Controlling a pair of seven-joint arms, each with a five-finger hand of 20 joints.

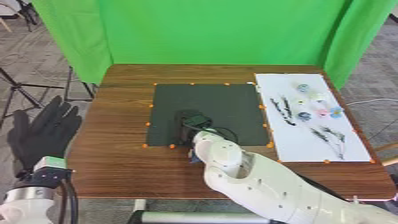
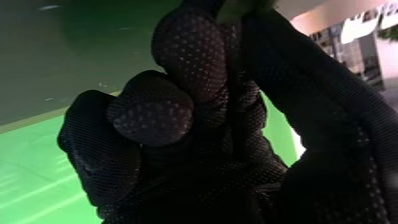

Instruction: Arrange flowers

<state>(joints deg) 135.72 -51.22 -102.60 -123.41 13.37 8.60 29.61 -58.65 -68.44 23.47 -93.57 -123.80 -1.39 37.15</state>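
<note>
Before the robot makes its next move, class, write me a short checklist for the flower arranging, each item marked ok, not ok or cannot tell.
1. Flowers within view on the white sheet: ok, small blooms and dark sprigs lie there.
2. Every flower off the sheet: not ok, several blooms and sprigs lie on it.
3. Right hand over the dark mat: ok, near the mat's front half.
4. Right hand holding a stem: cannot tell.
5. Left hand out of the way: ok, fingers straight, beyond the left edge of the table.
</note>
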